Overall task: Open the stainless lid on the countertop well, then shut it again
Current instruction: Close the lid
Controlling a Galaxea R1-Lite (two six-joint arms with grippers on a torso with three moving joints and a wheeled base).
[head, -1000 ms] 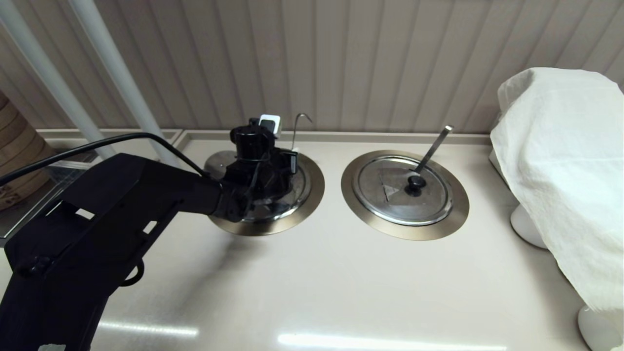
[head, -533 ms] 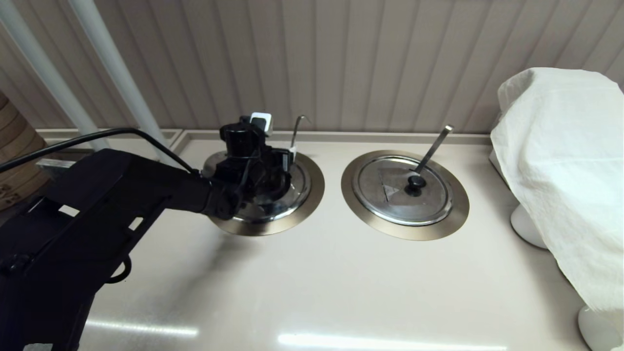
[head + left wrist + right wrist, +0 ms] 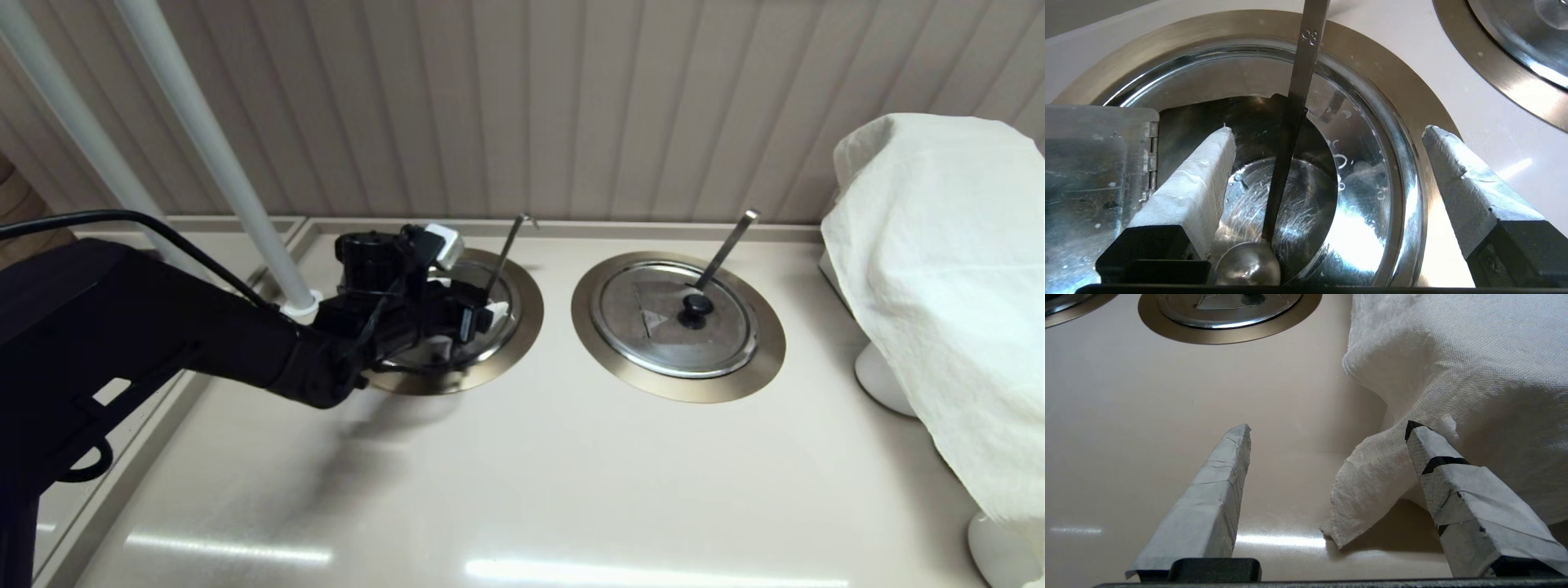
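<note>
Two spread fingers of the left tool (image 3: 1327, 134) grip nothing above the uncovered, shiny countertop well (image 3: 1396, 122)

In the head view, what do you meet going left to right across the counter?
Left gripper over the countertop well, then the closed twin lid with its flat utensil handle, then the white cloth.

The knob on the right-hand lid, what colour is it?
Black knob, on the shiny steel lid; head view shows it best.
</note>
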